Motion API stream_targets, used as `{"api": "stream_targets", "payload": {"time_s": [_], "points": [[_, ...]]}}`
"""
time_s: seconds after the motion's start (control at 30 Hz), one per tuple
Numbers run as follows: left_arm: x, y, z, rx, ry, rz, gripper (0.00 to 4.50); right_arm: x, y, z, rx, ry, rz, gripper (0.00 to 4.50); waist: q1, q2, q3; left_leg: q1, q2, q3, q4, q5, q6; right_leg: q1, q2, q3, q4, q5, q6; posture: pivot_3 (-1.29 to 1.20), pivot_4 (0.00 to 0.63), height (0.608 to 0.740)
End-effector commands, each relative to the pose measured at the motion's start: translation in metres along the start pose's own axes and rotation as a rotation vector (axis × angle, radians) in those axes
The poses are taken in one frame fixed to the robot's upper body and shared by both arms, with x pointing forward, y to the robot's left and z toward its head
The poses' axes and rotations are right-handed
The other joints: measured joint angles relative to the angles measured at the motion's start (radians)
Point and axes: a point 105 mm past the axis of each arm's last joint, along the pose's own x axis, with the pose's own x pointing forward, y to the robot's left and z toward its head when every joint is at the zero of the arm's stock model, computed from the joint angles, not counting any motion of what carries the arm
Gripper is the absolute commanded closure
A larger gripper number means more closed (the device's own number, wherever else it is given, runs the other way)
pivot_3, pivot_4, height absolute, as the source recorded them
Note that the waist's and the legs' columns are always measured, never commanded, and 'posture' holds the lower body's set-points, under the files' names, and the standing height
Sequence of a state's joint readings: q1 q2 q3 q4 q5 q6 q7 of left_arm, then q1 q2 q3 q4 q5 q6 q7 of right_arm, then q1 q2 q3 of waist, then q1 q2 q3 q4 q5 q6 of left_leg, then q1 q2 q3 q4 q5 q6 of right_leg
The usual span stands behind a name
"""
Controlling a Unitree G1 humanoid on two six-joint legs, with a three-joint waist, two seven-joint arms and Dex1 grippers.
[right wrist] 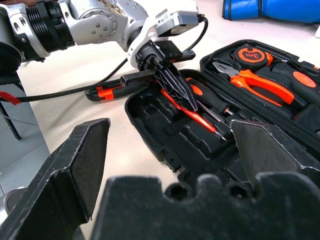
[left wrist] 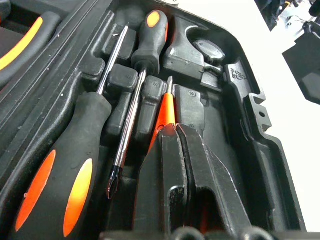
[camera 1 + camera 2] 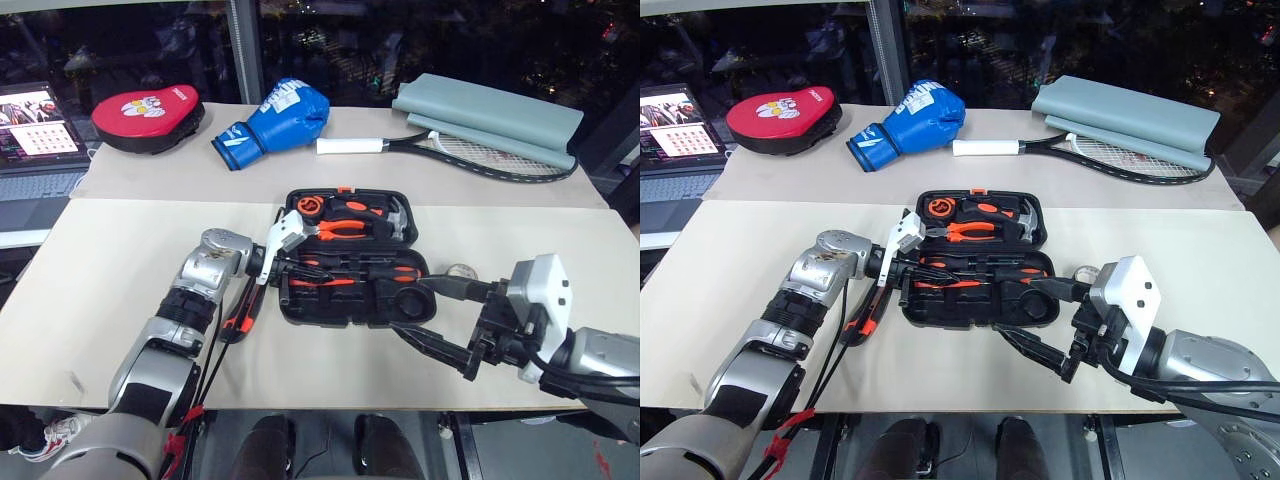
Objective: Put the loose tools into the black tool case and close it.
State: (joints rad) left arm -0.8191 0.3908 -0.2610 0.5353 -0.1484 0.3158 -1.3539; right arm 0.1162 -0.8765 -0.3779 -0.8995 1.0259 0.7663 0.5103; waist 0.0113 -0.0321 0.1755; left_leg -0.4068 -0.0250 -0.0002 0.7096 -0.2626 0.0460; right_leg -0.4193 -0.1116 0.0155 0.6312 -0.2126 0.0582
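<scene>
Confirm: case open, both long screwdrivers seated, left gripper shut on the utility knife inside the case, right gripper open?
Not quite. The left gripper is shut on the slim orange tester screwdriver, not the utility knife, which lies on the table beside the black tool case, as the right wrist view shows. The rest stands.

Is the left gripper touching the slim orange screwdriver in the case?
Touching. In the left wrist view the left gripper's shut fingers pinch the slim orange screwdriver; the right wrist view agrees.

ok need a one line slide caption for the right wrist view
Left gripper shut on the slim orange tester screwdriver, over the open black tool case, seen between the right gripper's wide-open fingers.
</scene>
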Motion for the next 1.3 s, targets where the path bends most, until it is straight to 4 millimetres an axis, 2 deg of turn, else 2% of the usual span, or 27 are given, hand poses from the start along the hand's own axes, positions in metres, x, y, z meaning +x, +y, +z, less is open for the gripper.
{"api": "stream_targets", "payload": {"time_s": [0.03, 0.6, 0.83, 1.03, 1.13, 1.3], "points": [[0.000, 0.001, -0.019, -0.006, 0.062, 0.018, 4.45, -0.001, -0.001, 0.011, -0.032, -0.040, -0.007, 0.00, 0.000, 0.000, -0.001, 0.000, 0.000, 0.000, 0.000, 0.000, 0.000, 0.000, 0.000, 0.000, 0.000, 0.000, 0.000, 0.00, 0.150, 0.736], [-0.004, -0.002, -0.036, 0.039, 0.100, 0.032, 4.45, 0.001, -0.006, 0.010, -0.019, -0.042, -0.010, 0.00, -0.003, 0.001, -0.008, 0.003, 0.001, 0.000, 0.000, 0.000, 0.000, 0.003, 0.001, 0.000, -0.001, 0.000, -0.001, 0.00, 0.150, 0.736], [-0.008, -0.005, -0.054, 0.073, 0.158, 0.036, 4.45, 0.003, -0.007, 0.011, -0.017, -0.044, -0.002, 0.00, -0.005, 0.001, -0.008, 0.011, 0.003, 0.000, 0.000, 0.000, 0.000, 0.013, 0.001, -0.001, -0.004, 0.000, 0.000, 0.00, 0.150, 0.736], [-0.008, 0.000, -0.059, 0.078, 0.171, 0.067, 4.45, 0.004, -0.006, 0.010, -0.014, -0.045, 0.002, 0.00, -0.002, 0.002, -0.009, 0.013, 0.005, 0.000, 0.000, 0.000, 0.000, 0.016, 0.002, -0.001, -0.005, 0.000, -0.001, 0.00, 0.150, 0.736], [-0.008, 0.002, -0.058, 0.064, 0.159, 0.080, 4.45, 0.005, -0.006, 0.010, -0.013, -0.045, 0.003, 0.00, -0.001, 0.003, -0.010, 0.014, 0.005, 0.000, 0.000, 0.000, 0.000, 0.017, 0.001, -0.001, -0.005, 0.000, 0.000, 0.00, 0.150, 0.736], [-0.016, 0.006, -0.030, 0.033, 0.047, 0.072, 4.45, 0.005, -0.005, 0.009, -0.013, -0.045, 0.007, 0.00, -0.002, 0.004, -0.010, 0.015, 0.005, 0.000, 0.000, 0.000, 0.000, 0.017, 0.002, -0.001, -0.005, -0.002, 0.003, 0.00, 0.150, 0.736]]}}
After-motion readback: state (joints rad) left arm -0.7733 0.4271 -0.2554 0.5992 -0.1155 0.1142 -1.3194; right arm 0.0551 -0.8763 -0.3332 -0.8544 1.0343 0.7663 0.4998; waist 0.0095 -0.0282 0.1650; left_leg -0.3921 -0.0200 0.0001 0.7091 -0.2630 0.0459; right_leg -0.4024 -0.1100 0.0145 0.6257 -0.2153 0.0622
